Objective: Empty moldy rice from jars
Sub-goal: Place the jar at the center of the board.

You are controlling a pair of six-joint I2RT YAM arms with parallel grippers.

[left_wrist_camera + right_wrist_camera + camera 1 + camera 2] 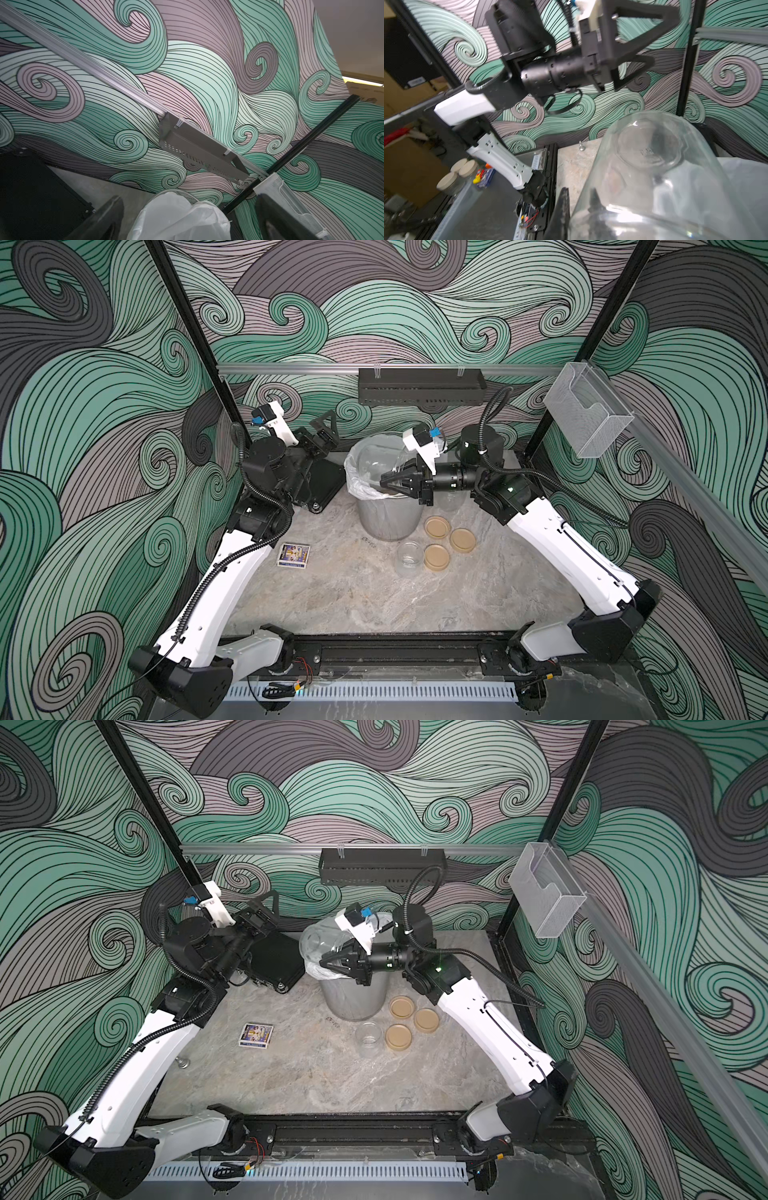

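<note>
At your right pincer (pixel 385 482), the tips are pressed almost together on the wall of a clear jar (pixel 650 158). One finger is outside the rim and the other shows dark through the glass inside. The jar lies on its side, mouth at the pincer and base pointing away from it.

No rice shows inside the jar; the glass looks clean through to the base. Directly below the pincer is the bin (pixel 386 516), and its white liner (pixel 353 479) bulges out past the tips. You cannot see into the bin, so the rice is presumably down there, but the views do not show it.

Back along the wrist and lower, a third jar (pixel 451 501) shows faintly on the bench (pixel 332 597) and seems empty too. Beyond it, on your side of the bin, three tan lids (pixel 437 526) lie flat. A bench jar (pixel 408 558) stands open and clear just beside them.

Across the bin from the right pincer, your left pincer (pixel 189 197) is spread wide, holds nothing, and is raised toward the back wall.

My reading is that this is the tail of the pour, likely for the last jar. Next, tip the mouth lower if any grains cling. Then swing the jar clear of the liner, right it, set it by the lids and let go.
</note>
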